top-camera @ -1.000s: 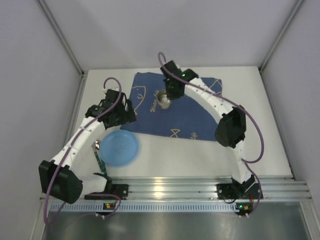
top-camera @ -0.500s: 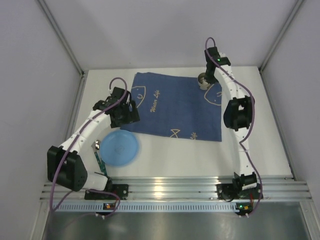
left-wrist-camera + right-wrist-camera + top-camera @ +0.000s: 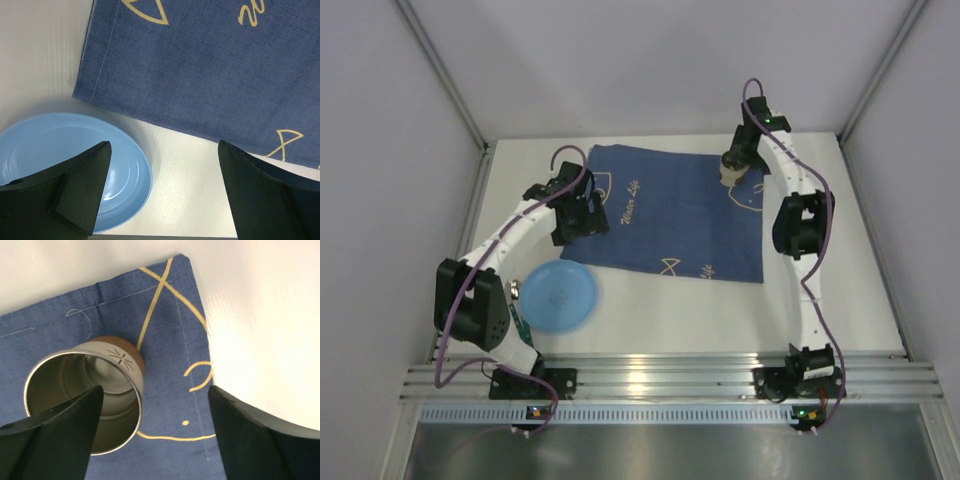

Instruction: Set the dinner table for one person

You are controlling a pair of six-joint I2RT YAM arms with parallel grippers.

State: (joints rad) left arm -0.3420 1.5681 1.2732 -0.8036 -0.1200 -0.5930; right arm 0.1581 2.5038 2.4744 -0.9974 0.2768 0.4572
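Note:
The white dinner table (image 3: pixel 720 310) carries a dark blue mat (image 3: pixel 670 215) with pale fish drawings. A metal cup (image 3: pixel 730 172) stands upright at the mat's far right corner. In the right wrist view the cup (image 3: pixel 85 395) sits on the mat (image 3: pixel 170 390), free of both fingers. My right gripper (image 3: pixel 155 405) is open just above it, its left finger over the cup's mouth. A light blue plate (image 3: pixel 558 297) lies on the bare table near the mat's near left corner. My left gripper (image 3: pixel 165 150) hangs open and empty above the plate's edge (image 3: pixel 65 160) and the table (image 3: pixel 190 190).
A utensil with a green handle (image 3: pixel 520 325) lies left of the plate, mostly in view beside the left arm. Grey walls close the table at the back and both sides. An aluminium rail (image 3: pixel 660 375) runs along the near edge.
The right arm carried the cup from the mat's middle to its far right corner, then opened and let it go. The left arm swung toward the mat's left edge.

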